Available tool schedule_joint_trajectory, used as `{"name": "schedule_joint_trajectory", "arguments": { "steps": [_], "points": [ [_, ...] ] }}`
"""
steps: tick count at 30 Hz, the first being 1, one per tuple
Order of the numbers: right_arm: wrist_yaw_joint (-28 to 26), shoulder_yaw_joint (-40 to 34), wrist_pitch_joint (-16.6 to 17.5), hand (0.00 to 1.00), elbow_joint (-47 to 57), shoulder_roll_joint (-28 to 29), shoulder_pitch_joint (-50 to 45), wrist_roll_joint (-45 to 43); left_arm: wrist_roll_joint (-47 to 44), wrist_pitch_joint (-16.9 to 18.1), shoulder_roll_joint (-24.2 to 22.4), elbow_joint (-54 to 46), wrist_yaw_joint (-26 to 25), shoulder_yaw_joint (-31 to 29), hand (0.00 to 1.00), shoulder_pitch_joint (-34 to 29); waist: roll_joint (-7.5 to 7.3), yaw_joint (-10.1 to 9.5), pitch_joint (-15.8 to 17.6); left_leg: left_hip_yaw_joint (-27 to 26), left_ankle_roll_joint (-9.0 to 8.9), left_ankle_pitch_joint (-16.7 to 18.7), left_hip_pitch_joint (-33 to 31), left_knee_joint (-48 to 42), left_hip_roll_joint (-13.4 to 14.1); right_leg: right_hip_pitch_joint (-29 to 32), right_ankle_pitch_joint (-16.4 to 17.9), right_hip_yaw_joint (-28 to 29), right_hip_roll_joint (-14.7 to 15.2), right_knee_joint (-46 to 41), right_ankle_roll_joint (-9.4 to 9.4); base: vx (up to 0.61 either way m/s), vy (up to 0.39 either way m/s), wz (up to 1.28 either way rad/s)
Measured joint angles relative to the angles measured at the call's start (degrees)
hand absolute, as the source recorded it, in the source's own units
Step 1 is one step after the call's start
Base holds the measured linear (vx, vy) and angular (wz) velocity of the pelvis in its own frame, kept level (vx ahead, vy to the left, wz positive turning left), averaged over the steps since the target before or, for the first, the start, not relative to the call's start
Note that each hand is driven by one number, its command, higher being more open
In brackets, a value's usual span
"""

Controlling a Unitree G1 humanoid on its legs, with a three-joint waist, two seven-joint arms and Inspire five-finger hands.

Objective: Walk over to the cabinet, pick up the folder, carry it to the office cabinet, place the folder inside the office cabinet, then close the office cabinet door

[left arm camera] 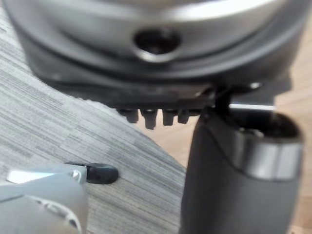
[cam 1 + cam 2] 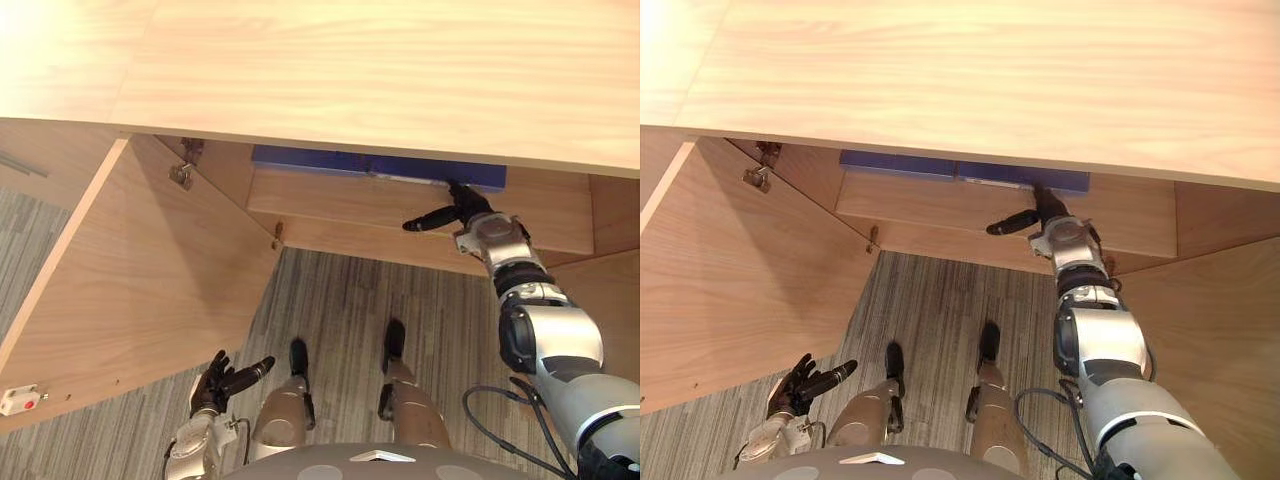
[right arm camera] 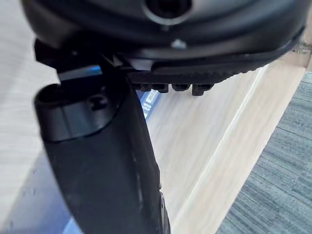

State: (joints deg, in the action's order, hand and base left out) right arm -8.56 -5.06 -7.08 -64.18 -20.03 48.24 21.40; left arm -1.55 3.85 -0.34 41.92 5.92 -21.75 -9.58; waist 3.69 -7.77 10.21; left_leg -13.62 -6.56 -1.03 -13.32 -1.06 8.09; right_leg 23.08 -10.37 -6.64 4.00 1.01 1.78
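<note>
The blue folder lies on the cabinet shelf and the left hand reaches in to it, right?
No: the right hand reaches in to the blue folder on the shelf, as the left eye view shows; the left hand hangs low.

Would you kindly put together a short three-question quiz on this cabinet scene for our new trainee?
1. True or false: the cabinet door is shut.
2. Fill in: the left hand hangs low over the grey striped ___.
3. Which hand reaches in at the blue folder? A) left hand B) right hand C) neither

Key: 1 false, it stands open; 2 carpet; 3 B.
</note>
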Motion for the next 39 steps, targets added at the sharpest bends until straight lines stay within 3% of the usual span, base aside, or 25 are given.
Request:
{"name": "schedule_joint_trajectory", "arguments": {
  "steps": [5,9,12,15,23,26,30,33,39],
  "points": [
    [-1.41,6.56,0.35,1.0,3.34,3.38,-7.99,5.39,0.2,-0.41,-1.74,-0.45,-0.45,-0.01,1.0,0.03,-0.1,-0.06,-0.1,0.74,-0.31,3.34,2.74,-4.75,1.03,-4.26,2.35,-0.68,-0.3,-2.13,-0.67,0.05,0.036,0.03],
    [-3.18,8.09,0.26,1.0,3.75,6.33,-15.15,9.44,0.75,-0.98,-2.12,-0.47,-0.54,-0.06,1.0,-0.08,-1.65,-0.21,-1.64,1.49,0.54,6.75,3.92,-9.13,1.86,-7.23,4.52,-1.94,-0.27,-3.7,-0.73,0.02,0.041,0.07],
    [-3.98,7.87,0.18,1.0,3.75,7.32,-19.1,10.69,2.63,-1.62,-2.56,-0.1,-0.75,-0.63,1.0,-0.2,-1.97,-0.37,-2.43,1.62,0.21,8.88,5.2,-12.06,2.46,-9.9,5.0,-2.52,-0.31,-3.62,-0.51,0.02,0.054,0.0],
    [-4.14,4.59,0.18,1.0,3.59,7.46,-21.81,12.04,4.25,-1.69,-2.74,1.85,-1.76,-1.46,1.0,-0.24,-2.55,-0.37,-4.22,1.52,0.0,9.24,7.27,-11.21,2.16,-12.9,3.94,-2.55,-0.3,-0.79,0.65,0.05,0.051,0.01],
    [-3.59,-0.65,0.47,1.0,-2.71,5.99,-25.1,10.78,4.22,-1.94,-0.6,7.69,-2.76,0.1,1.0,0.35,-3.42,0.31,-6.87,0.49,0.02,8.77,12.75,-5.71,0.53,-16.95,2.12,-1.09,-0.01,3.45,1.14,0.07,0.04,-0.09],
    [-1.33,-5.85,0.47,1.0,-4.77,7.47,-30.01,6.32,4.23,-1.89,0.32,9.53,-3.12,1.82,1.0,1.3,-3.31,0.66,-7.14,0.66,0.19,8.54,14.16,-4.25,0.01,-17.8,2.12,-1.67,0.27,3.5,1.14,0.03,0.037,0.04],
    [4.46,-14.83,0.44,1.0,-5.43,12.95,-37.3,-2.9,4.83,-1.82,0.75,12.4,-4.67,3.84,1.0,2.95,-3.43,3.15,-7.28,1.18,0.52,8.26,14.47,-3.47,-1.04,-18.05,2.1,-2.44,1.23,3.54,1.18,-0.01,0.044,0.06],
    [8.21,-21.8,0.92,1.0,-5.68,17.65,-44.1,-16.3,6.73,-1.65,0.69,14.97,-5.71,5.33,1.0,4.56,-3.79,4.13,-7.7,0.73,0.95,7.99,15.25,-2.67,-1.87,-18.17,2.0,-2.16,1.87,3.57,1.35,-0.03,0.022,-0.06],
    [12.31,-25.79,4.37,1.0,-3.06,20.0,-50.36,-24.49,6.67,-1.21,0.46,18.0,-7.69,5.31,1.0,4.72,-4.91,5.44,-9.22,-3.0,0.59,8.94,17.8,-2.24,-2.17,-18.36,1.9,1.27,1.72,3.89,1.69,-0.06,0.008,-0.31]
  ]
}}
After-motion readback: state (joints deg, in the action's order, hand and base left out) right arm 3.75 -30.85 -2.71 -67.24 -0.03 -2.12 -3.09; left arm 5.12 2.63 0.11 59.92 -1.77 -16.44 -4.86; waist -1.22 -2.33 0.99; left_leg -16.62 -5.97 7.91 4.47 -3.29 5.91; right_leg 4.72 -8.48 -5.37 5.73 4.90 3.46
